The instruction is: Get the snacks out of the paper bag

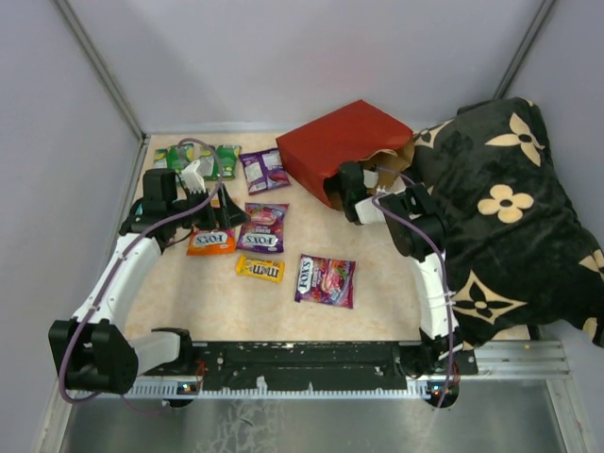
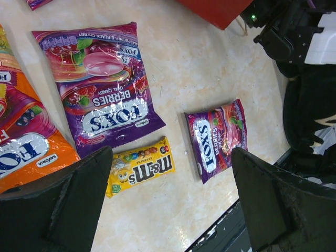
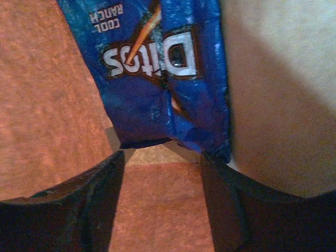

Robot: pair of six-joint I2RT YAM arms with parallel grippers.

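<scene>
The paper bag [image 1: 342, 146] lies on its side at the back, red outside up, its mouth toward the pillow. My right gripper [image 1: 351, 189] reaches into that mouth. In the right wrist view it [image 3: 163, 178] is open inside the brown paper walls [image 3: 47, 79], its fingertips at the lower edge of the blue Doritos bag [image 3: 157, 68]. My left gripper [image 1: 217, 215] is open and empty above the table [image 2: 170, 210]. On the table lie a purple Fox's packet [image 2: 102, 84], an orange one [image 2: 21, 142], yellow M&M's [image 2: 140, 170] and a second purple Fox's [image 2: 216, 137].
Green packets [image 1: 212, 160] and a small purple packet [image 1: 264, 170] lie at the back left. The black flowered pillow [image 1: 510, 208] fills the right side, against the right arm. Grey walls close in the table on three sides.
</scene>
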